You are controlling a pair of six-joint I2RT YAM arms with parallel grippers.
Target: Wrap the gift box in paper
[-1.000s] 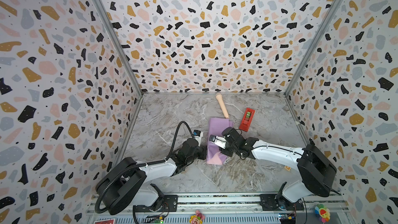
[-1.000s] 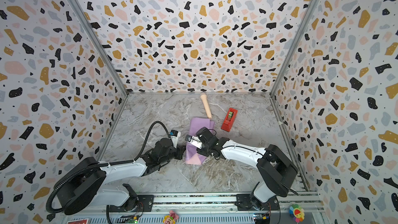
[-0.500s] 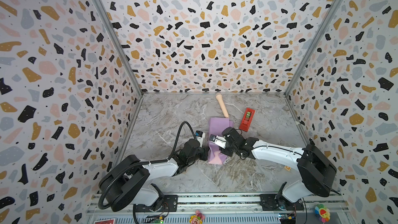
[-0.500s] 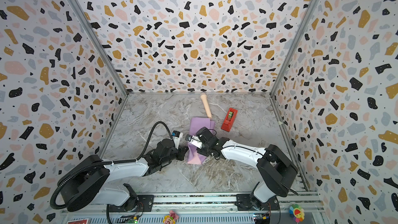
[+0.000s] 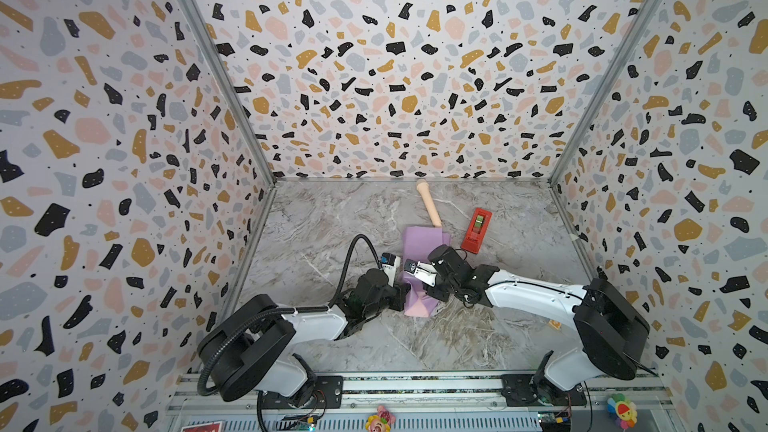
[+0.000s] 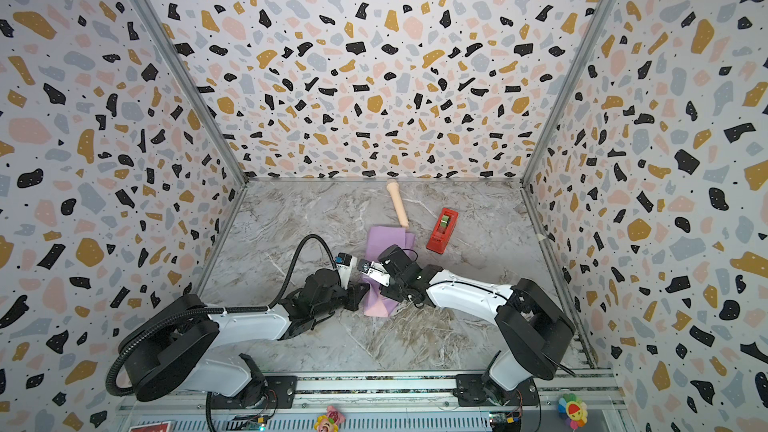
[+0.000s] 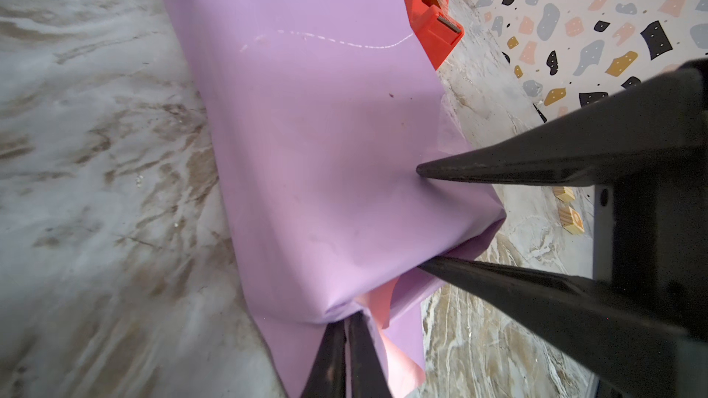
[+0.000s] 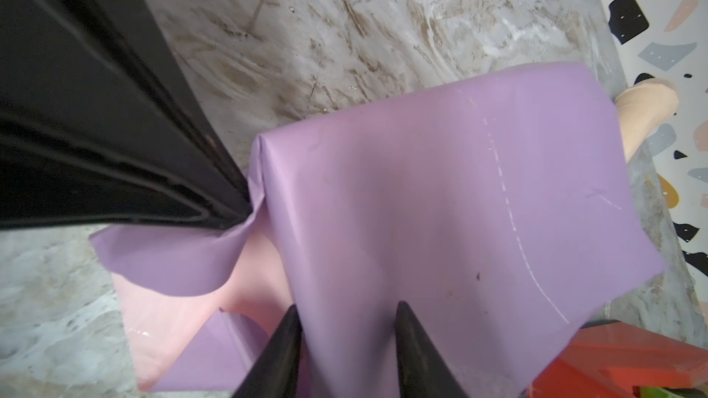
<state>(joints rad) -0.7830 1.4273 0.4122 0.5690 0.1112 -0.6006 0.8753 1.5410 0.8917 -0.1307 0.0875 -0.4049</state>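
Note:
The paper lies lilac side out, draped over a boxy bulk in the middle of the floor. The gift box is hidden under it. At the bulk's near left corner my left gripper is shut, pinching a fold of paper. Pink underside shows beside it. My right gripper comes in from the right. It is part open across the covered bulk, one finger on the top face and one at the lower edge, as the left wrist view shows.
A red tape dispenser stands just right of the paper. A beige toy microphone lies behind the paper, touching its far edge. Small wooden blocks sit near the right wall. Patterned walls enclose the marble floor.
My left gripper has pushed rightward into the paper's near left corner, and the flap there has folded inward and up. The right arm has held still.

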